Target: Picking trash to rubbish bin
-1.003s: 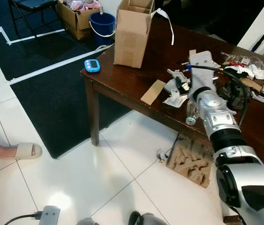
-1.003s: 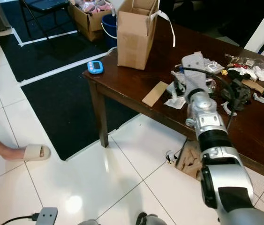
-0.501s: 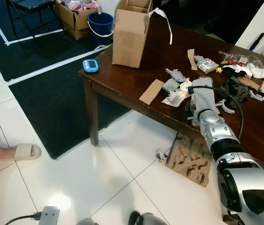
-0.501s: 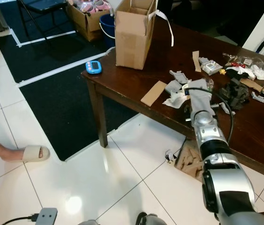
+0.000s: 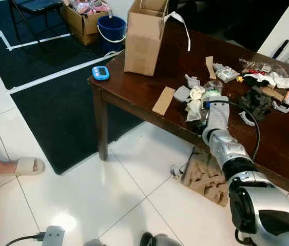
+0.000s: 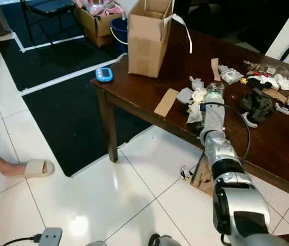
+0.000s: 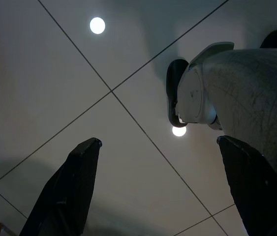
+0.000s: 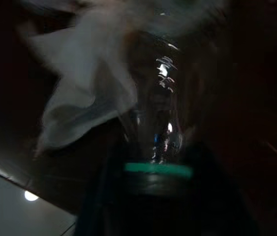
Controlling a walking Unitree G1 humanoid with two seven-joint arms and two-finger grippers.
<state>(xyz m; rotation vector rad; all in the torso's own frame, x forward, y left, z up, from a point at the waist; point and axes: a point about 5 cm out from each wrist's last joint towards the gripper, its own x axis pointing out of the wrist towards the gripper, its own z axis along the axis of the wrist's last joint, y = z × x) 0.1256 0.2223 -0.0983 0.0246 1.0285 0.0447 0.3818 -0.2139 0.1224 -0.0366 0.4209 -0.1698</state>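
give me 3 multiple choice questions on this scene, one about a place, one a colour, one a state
1. Where is the cardboard box?
A. on the floor
B. on the table
C. on a chair

2. What colour is the bucket?
A. blue
B. red
C. white

3. How are the fingers of the left gripper?
A. shut
B. clamped on a bottle
C. open

Answers:
1. B, it stands upright on the brown table near its corner.
2. A, blue with a white handle, on the floor behind the table.
3. C, its fingers stand wide apart over floor tiles.

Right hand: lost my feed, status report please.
Right hand on the table, at a clear bottle; grip unclear. Crumpled tissue touching it. Left hand open, idle above the floor.
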